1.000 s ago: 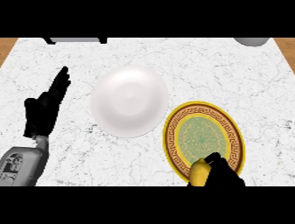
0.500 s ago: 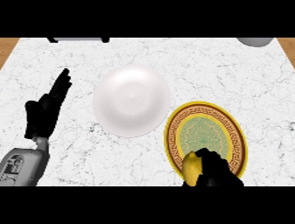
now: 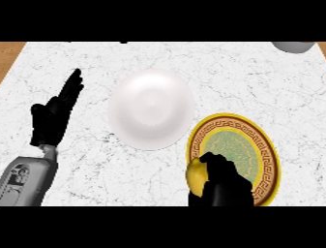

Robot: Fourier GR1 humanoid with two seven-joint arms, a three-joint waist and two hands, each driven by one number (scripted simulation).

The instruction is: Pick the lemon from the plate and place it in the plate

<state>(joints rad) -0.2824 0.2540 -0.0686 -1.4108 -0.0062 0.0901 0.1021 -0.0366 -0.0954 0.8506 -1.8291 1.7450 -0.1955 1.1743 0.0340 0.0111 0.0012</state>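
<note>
A yellow lemon (image 3: 195, 176) is held in my right hand above the near left rim of a gold-bordered patterned plate (image 3: 261, 145) at the lower right of the head view. My right hand (image 3: 222, 186) covers the lemon's right side, its fingers curled round it. A plain white plate (image 3: 151, 108) sits to the upper left of the patterned one, their rims close together. My left hand (image 3: 54, 114) rests open at the left, fingers straight and pointing away from me, apart from both plates.
The white marble counter (image 3: 265, 82) ends in wooden strips at the left and right edges. A grey round object (image 3: 294, 46) shows at the far right corner, cut off by the frame.
My right hand has come further up over the lemon and closed round it; the lemon has been lifted and carried slightly left. The left hand has stayed still.
</note>
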